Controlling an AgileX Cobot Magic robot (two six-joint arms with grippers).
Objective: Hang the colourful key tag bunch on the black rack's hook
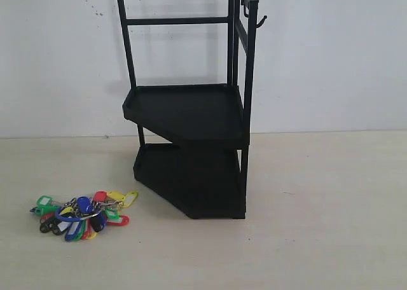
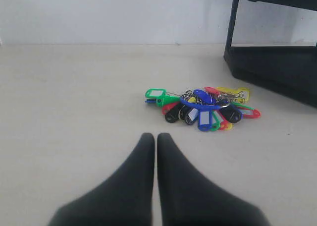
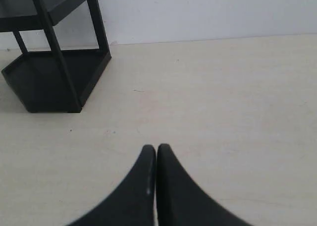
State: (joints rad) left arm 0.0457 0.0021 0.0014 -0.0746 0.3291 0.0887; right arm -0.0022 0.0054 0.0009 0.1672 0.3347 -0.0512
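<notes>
The colourful plastic key tag bunch [image 1: 82, 215] is lying on the pale table [image 1: 318, 226] just left of the tall black metal rack [image 1: 191, 112], the left gripper [image 2: 156, 137] is facing it with fingers pressed together, and the right gripper [image 3: 156, 147], fingers likewise touching, is facing the empty table to the right of the rack.

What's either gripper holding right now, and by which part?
Nothing. Left gripper and right gripper are both shut and empty; the key tag bunch lies on the table.

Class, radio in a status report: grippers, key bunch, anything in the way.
Left gripper shut, empty; right gripper same. Key bunch on table, left of rack. Hook bare, nothing blocking.
</notes>
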